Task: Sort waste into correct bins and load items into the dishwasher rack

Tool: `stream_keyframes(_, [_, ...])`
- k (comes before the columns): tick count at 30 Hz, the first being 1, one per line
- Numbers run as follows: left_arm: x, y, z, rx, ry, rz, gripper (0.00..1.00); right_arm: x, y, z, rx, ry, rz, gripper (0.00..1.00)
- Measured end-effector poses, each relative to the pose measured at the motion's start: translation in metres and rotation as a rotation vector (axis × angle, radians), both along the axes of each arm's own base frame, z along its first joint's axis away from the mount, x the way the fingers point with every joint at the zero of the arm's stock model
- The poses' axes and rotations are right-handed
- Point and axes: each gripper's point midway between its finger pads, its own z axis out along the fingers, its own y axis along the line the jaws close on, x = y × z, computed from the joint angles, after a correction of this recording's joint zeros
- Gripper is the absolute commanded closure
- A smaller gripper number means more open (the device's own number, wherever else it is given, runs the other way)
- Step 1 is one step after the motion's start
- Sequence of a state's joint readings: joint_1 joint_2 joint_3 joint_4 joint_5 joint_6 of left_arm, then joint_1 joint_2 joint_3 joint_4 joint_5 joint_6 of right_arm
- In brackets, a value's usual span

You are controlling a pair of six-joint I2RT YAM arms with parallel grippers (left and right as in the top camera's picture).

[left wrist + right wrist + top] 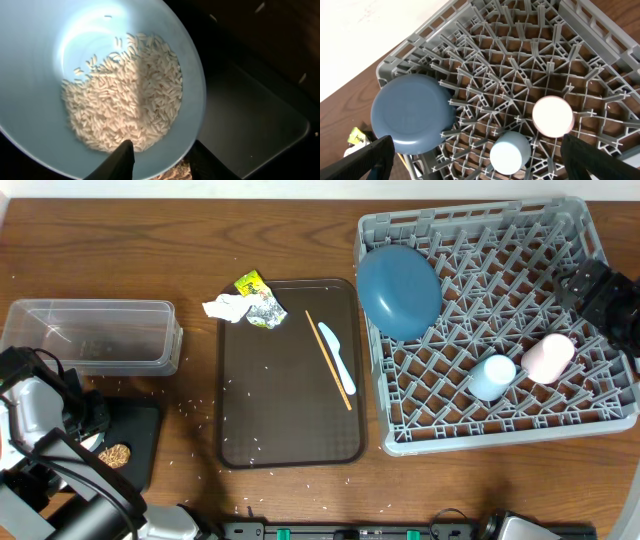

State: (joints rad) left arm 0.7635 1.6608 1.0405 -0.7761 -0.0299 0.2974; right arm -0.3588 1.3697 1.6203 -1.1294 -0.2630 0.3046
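Much rice (125,95) may miss black tray (250,120) beneath L end effector (162,156) if the bowl between its still-open fingers (40,60) tips fast; R end effector (482,156) open.

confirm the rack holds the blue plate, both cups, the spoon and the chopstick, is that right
Not quite. The dishwasher rack holds the blue plate, the light blue cup and the pink cup, but the spoon and the chopstick lie outside it, on the brown serving tray, as the overhead view shows.
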Motion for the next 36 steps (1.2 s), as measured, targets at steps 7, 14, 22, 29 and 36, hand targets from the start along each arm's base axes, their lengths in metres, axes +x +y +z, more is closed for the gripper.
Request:
stream_keyframes(7, [-0.001, 0.000, -0.017, -0.030, 0.034, -0.015, 0.78, 0.003, -0.001, 0.003, -0.005, -0.017, 0.000, 0.01])
stream_keyframes(14, [0.004, 0.004, -0.020, -0.016, 0.019, -0.017, 0.88, 0.003, -0.001, 0.003, -0.005, -0.019, 0.001, 0.01])
stream_keyframes(22, [0.007, 0.008, -0.019, 0.000, 0.008, -0.017, 0.94, 0.003, -0.001, 0.003, -0.004, -0.018, 0.002, 0.01])
stream_keyframes(29, [0.008, 0.008, -0.019, -0.001, 0.006, -0.017, 0.93, 0.002, 0.000, 0.002, -0.002, -0.012, 0.002, 0.01])
stream_keyframes(36, [0.015, 0.013, -0.019, 0.020, -0.024, -0.017, 0.89, 0.002, 0.000, 0.002, -0.002, -0.012, 0.002, 0.01])
